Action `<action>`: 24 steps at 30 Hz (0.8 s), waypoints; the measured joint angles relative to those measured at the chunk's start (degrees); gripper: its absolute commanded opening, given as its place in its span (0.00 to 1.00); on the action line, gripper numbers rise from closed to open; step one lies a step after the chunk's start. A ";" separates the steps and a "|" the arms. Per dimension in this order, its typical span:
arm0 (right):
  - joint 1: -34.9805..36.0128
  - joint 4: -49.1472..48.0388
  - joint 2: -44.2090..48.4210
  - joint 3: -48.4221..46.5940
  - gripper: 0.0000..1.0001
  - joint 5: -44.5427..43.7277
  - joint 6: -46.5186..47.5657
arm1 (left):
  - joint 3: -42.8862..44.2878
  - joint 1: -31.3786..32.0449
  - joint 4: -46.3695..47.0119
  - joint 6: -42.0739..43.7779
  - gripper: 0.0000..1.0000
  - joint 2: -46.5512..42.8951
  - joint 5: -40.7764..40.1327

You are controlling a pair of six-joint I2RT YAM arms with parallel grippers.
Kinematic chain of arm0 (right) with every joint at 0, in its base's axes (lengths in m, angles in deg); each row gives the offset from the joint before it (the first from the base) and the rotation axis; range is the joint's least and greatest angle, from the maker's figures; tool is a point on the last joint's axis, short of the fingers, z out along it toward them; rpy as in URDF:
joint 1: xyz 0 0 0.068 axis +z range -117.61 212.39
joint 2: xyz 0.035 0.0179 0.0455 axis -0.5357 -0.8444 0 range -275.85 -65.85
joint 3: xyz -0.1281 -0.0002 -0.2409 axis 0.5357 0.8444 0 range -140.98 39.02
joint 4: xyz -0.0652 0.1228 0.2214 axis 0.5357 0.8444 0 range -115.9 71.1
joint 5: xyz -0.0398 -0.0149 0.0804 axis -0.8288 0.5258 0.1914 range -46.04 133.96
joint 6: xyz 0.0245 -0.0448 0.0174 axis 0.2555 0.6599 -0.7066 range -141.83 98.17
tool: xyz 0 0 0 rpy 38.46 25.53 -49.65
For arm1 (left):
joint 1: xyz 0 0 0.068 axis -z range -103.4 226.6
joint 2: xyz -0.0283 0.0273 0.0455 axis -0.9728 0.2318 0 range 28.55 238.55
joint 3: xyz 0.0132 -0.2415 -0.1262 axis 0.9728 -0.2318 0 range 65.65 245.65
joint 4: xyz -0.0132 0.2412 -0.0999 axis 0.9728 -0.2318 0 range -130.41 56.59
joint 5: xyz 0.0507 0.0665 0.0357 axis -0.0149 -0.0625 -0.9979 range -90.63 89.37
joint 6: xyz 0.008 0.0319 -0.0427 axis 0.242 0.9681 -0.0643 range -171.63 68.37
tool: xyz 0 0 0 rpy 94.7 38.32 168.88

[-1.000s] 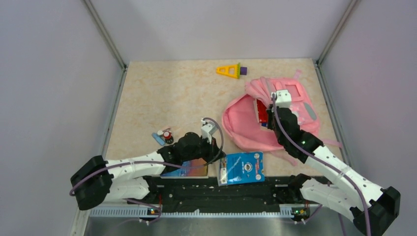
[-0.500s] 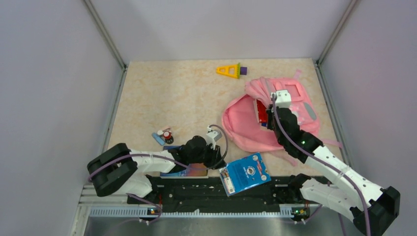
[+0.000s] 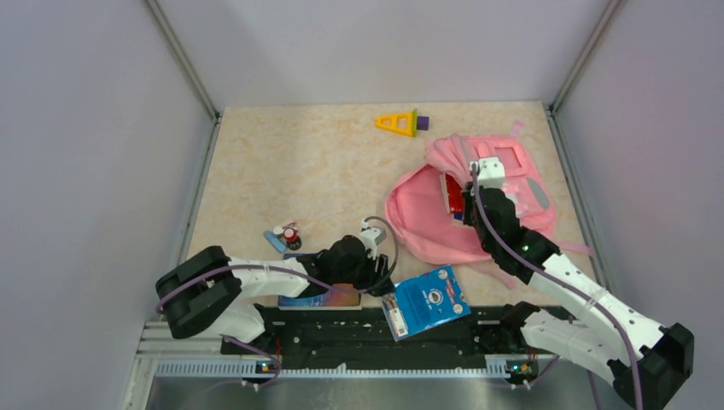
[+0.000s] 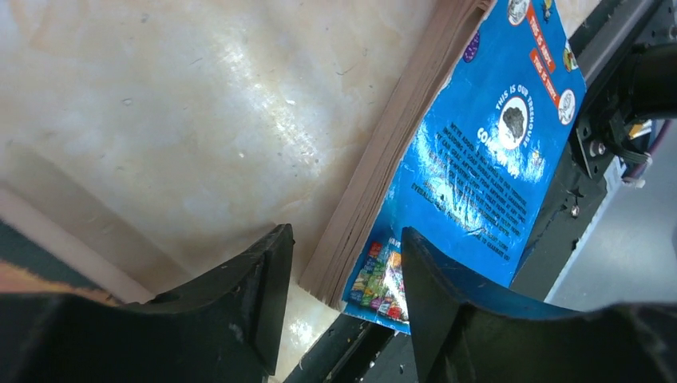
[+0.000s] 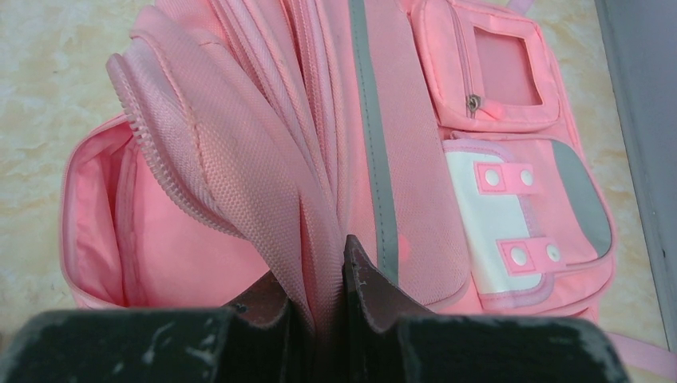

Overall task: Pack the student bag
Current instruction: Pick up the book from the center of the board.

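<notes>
The pink student bag (image 3: 418, 218) lies at the right of the table with its main opening held agape; a red item (image 3: 453, 195) shows inside. My right gripper (image 3: 472, 182) is shut on a fold of the bag's upper flap (image 5: 263, 159), the fabric pinched between the fingers (image 5: 326, 275). A blue book (image 3: 425, 301) lies tilted at the table's near edge. My left gripper (image 3: 383, 284) stands open beside it, the book's near corner (image 4: 375, 263) between the fingers (image 4: 345, 254) without being gripped.
A second, colourful book (image 3: 329, 297) lies under my left arm at the near edge. Small red and blue objects sit behind it. A yellow and purple toy (image 3: 399, 123) rests at the back. The black base rail (image 3: 444, 329) runs just below the blue book.
My left gripper has opened beside the blue book, which turned and now lies tilted at the table edge. The left arm moved down. My right gripper has not moved.
</notes>
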 measured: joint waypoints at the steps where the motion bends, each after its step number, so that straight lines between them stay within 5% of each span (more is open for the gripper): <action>1: 0.02 -0.17 -0.02 0.13 0.00 0.04 0.00 | 0.42 0.33 -1.49 -0.35 0.61 -0.63 -0.92; 12: 0.02 -0.70 -0.09 0.52 0.00 0.17 -0.04 | 2.54 7.28 -15.72 -19.28 0.69 -12.90 -12.76; 24: 0.02 -1.55 0.52 1.51 0.00 0.79 -0.44 | -1.07 19.34 -16.70 -42.93 0.75 -14.93 -23.30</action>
